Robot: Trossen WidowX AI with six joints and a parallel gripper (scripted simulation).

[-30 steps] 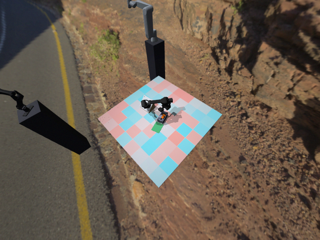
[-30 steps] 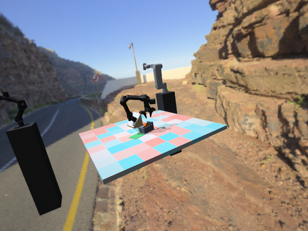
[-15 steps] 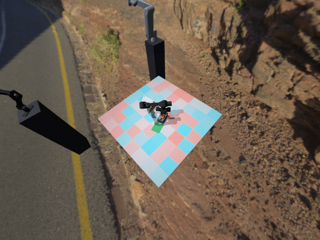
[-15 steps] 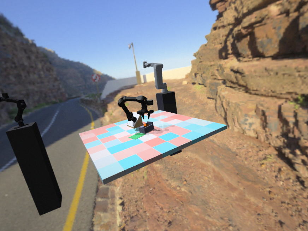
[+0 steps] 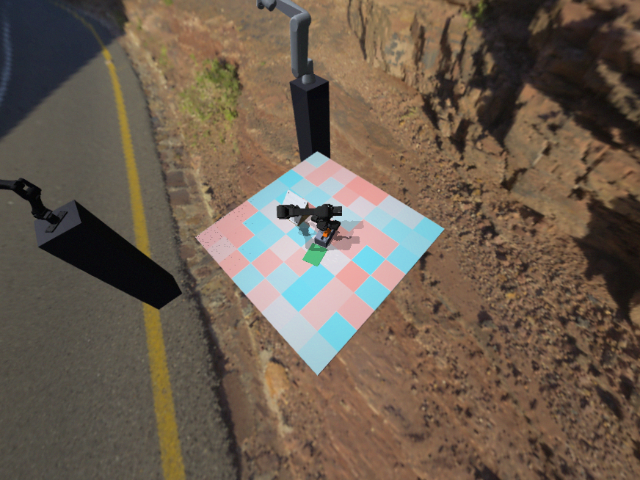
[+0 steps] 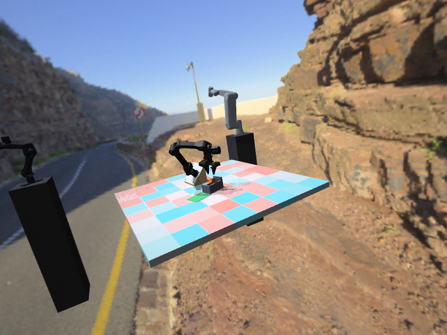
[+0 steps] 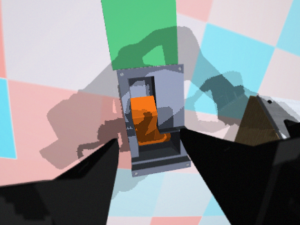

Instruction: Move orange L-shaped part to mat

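Note:
The grey tray [image 5: 321, 242] [image 6: 213, 187] [image 7: 171, 90] stands on the tiled table. The orange part [image 5: 326, 233] [image 6: 211, 181] [image 7: 144, 122] is in its pocket, tilted: its plain end, toward the mat, is raised, and its L-shaped end is low. Bare pocket shows beyond both ends in the wrist view. The green mat [image 5: 314, 255] [image 6: 198, 197] [image 7: 142, 25] lies flat against the tray's end, with nothing on it but shadow. My gripper [image 6: 210, 172] [image 7: 149, 138] is open and empty above the tray. Its fingers appear on either side of the tray in the wrist view.
A wedge-shaped block with a white face [image 5: 294, 199] [image 6: 196, 169] and a brown side [image 7: 249, 125] stands close beside the tray, near the arm's base. A grey arm [image 5: 299, 46] [image 6: 230, 109] and another black arm [image 5: 31, 196] [image 6: 27, 162] stand on pedestals off the table.

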